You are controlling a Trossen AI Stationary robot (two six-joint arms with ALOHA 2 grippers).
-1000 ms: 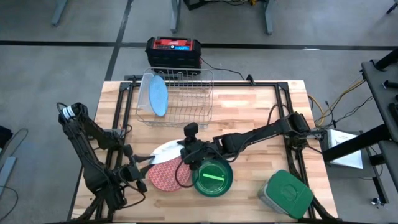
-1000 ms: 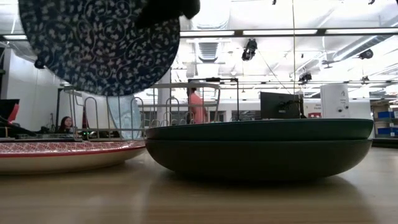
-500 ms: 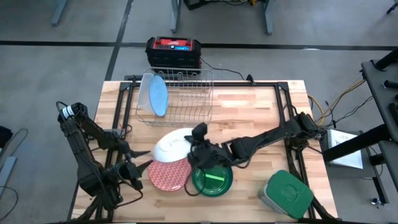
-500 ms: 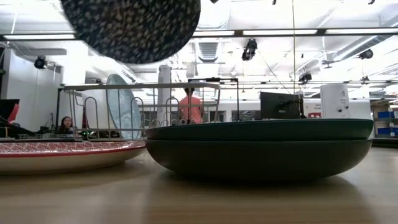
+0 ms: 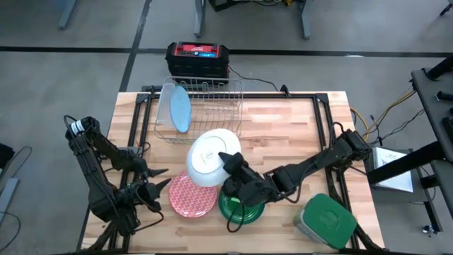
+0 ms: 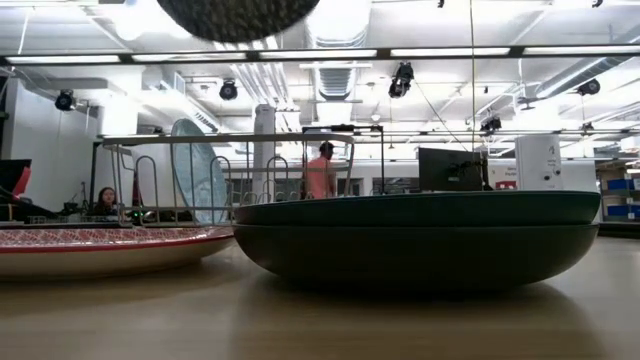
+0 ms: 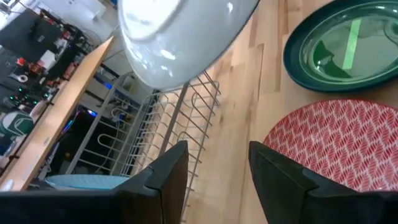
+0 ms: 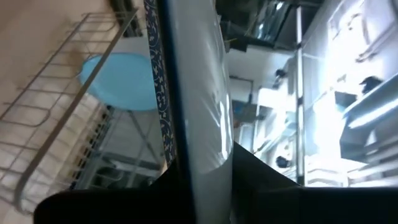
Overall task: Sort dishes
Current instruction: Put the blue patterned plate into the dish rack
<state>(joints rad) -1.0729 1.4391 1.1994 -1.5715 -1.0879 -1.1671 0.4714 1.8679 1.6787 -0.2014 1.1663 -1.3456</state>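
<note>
The high view looks straight down on the whole counter. The low view sits at counter level, close against the green bowl, facing the rack at 12 o'clock. Each wrist view looks along its own arm. All four share the rack and the lifted white bowl.

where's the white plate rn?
High view: the white plate is lifted mid-table, held by the right gripper, between the wire rack and the red plate and green plate.
</note>
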